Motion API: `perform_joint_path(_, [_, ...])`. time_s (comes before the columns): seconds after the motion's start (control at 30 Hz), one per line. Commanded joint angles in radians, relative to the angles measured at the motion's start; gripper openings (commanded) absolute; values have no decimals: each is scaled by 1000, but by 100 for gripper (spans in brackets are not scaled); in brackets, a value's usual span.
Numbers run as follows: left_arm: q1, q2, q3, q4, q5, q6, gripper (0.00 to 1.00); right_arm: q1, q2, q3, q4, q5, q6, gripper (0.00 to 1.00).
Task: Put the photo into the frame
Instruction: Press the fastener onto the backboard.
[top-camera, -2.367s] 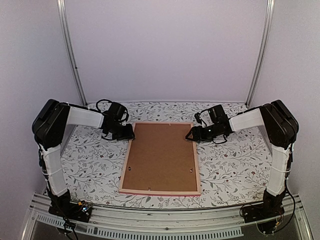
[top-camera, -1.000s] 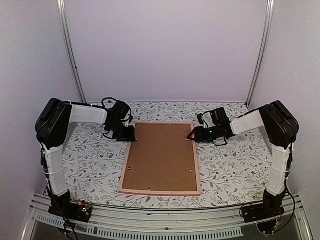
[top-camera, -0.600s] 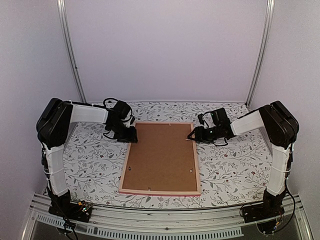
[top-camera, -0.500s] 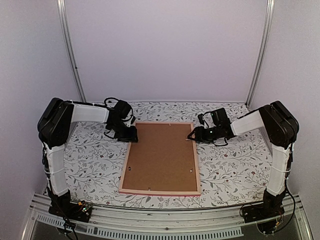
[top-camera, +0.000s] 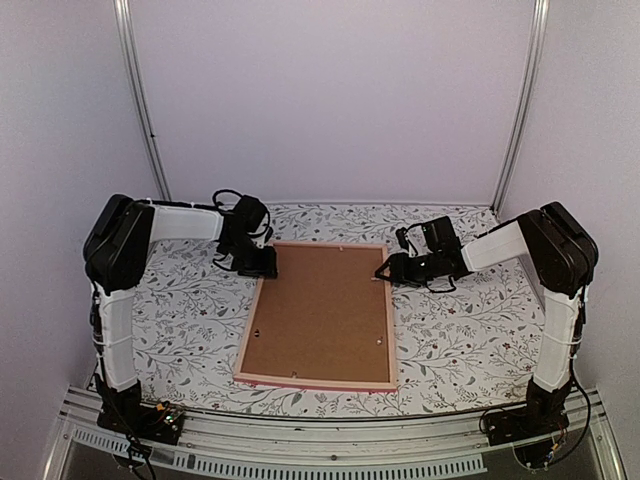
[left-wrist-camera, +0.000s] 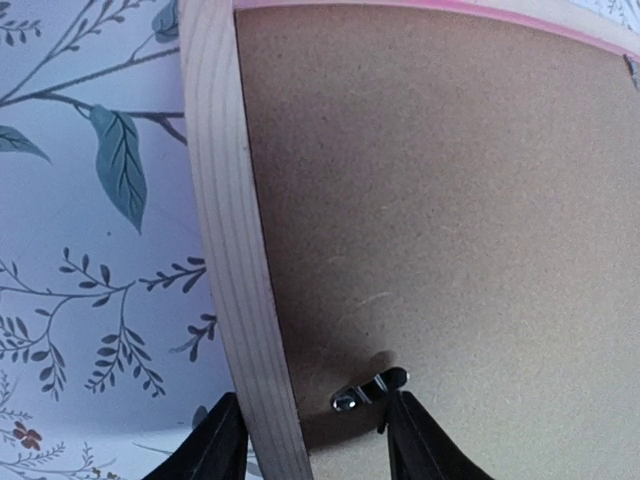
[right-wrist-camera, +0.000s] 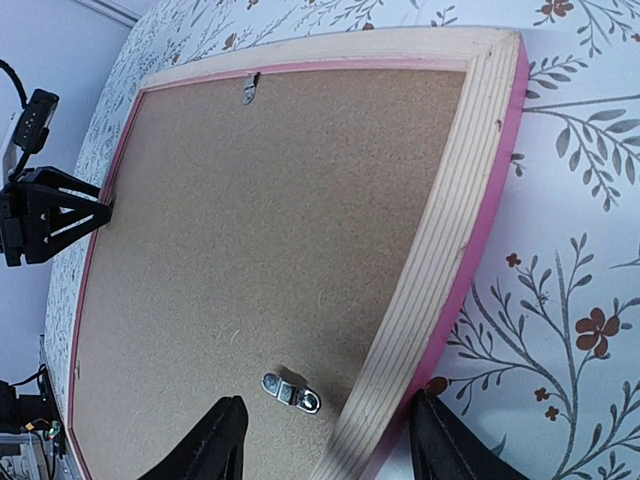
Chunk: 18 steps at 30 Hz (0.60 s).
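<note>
Floral table (top-camera: 450, 340), pink frame (top-camera: 316, 381) face-down, brown backing board (top-camera: 320, 310) inside

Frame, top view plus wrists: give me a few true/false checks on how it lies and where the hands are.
The frame lies back up, its brown backing board showing. True.
A photo lies beside it. False: no photo is in view.
The left hand and the right hand each straddle a side rail, open. True.
The frame stands on edge. False: it lies flat on the cloth.
</note>
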<state>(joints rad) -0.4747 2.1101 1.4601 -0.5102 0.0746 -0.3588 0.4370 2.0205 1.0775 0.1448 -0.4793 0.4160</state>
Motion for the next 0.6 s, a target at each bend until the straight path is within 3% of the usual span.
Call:
perform_joint_path(0.0, [-7,68,35,48,-12,14,50,22,40,-56,-154,-39,21,58])
perform_joint_path(0.57, [12,88,32,114,-50,-40,39,22,40,-62,-154,-41,21,59])
